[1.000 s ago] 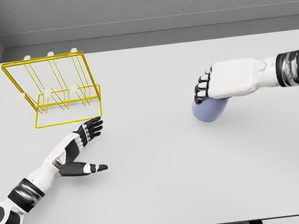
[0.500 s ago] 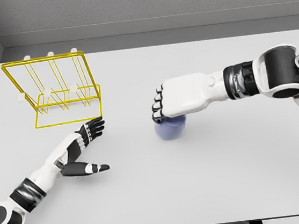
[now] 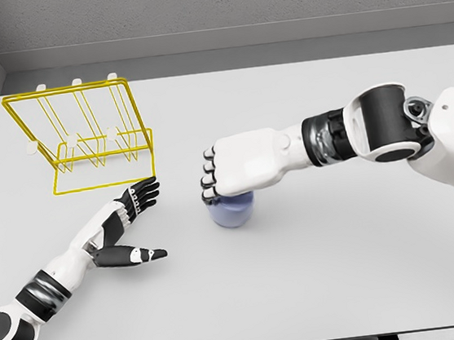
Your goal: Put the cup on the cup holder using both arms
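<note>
A lavender-blue cup (image 3: 232, 210) stands upside down on the white table, at the middle. My right hand (image 3: 215, 175) reaches in from the right and covers the cup from above, fingers curled down around its upturned base. The yellow wire cup holder (image 3: 84, 137) with white-tipped pegs stands at the back left. My left hand (image 3: 133, 209) lies low over the table just below the holder's front right corner, fingers spread flat and thumb out, holding nothing. A short gap separates it from the cup.
The table (image 3: 323, 290) is plain white, with a grey wall behind its far edge. Nothing else stands on it apart from the holder and the cup.
My right hand has carried the cup leftward across the table, from the right of centre to near the left hand. The left arm has stayed still.
</note>
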### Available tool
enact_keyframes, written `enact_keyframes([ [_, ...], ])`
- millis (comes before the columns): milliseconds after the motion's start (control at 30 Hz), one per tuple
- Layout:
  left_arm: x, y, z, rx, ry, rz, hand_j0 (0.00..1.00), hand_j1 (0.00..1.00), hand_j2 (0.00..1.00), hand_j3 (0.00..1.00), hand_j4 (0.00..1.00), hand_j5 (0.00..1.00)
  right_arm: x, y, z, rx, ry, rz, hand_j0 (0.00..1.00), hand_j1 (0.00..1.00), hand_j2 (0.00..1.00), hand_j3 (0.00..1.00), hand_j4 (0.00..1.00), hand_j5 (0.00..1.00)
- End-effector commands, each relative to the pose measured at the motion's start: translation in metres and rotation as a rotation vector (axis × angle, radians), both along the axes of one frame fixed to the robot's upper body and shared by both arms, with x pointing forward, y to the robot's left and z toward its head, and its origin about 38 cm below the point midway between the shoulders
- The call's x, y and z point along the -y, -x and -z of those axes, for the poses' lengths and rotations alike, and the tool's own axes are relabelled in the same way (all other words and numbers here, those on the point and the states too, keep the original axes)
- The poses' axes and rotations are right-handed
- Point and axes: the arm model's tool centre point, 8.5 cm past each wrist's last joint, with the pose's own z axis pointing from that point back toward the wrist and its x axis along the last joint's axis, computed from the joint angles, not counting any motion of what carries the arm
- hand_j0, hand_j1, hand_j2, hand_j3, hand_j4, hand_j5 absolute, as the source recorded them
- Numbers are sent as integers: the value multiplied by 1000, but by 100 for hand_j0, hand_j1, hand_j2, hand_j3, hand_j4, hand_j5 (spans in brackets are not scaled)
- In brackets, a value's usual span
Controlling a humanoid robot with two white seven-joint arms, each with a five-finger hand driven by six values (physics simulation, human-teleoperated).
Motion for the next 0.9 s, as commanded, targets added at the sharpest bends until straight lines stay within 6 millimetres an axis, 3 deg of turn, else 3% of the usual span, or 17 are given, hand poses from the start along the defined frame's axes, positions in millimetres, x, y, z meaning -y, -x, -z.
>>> enact_keyframes([
  [0,0,0,0,-1,3,0,100,100,100,100,100,100,0,-1,-1,9,1,5,100,100,100,100,100,100],
  [100,0,0,0,-1,1,0,100,100,100,100,100,100,2,-3,-5,16,-8,12,100,100,100,100,100,100],
  [133,0,0,0,-1,3,0,100,100,100,100,100,100,5,-8,-20,42,-46,31,100,100,100,100,100,100],
  [200,0,0,0,-1,3,0,100,100,100,100,100,100,20,-21,-67,123,-159,90,100,100,100,100,100,100],
  [267,0,0,0,-1,1,0,100,100,100,100,100,100,58,-29,-125,188,-346,173,100,100,100,100,100,100],
  [333,-1,0,-1,1,1,-1,100,100,100,100,100,100,93,-28,-153,201,-472,228,100,100,100,100,100,100],
  [400,0,0,0,-1,1,0,100,100,100,100,100,100,154,-27,-144,205,-548,385,100,100,100,100,100,100],
  [467,3,-3,-3,9,10,2,100,100,100,100,100,100,212,-15,-115,157,-650,540,100,100,100,100,100,100],
  [500,9,-4,-3,14,27,3,100,100,100,100,100,100,229,-5,-98,83,-707,568,100,100,100,100,100,100],
  [600,22,-9,-3,16,46,18,100,100,100,100,100,100,253,13,-57,-41,-771,642,100,100,100,100,100,100],
  [700,35,-17,-2,22,66,29,100,100,100,100,100,100,254,22,-36,-142,-821,641,100,100,100,100,100,100],
  [767,41,-21,-2,23,73,37,100,100,100,100,100,100,257,29,-11,-200,-798,680,100,100,100,100,100,100],
  [867,54,-31,3,20,79,49,100,100,100,100,100,100,258,31,-6,-212,-797,687,100,100,100,100,100,100],
])
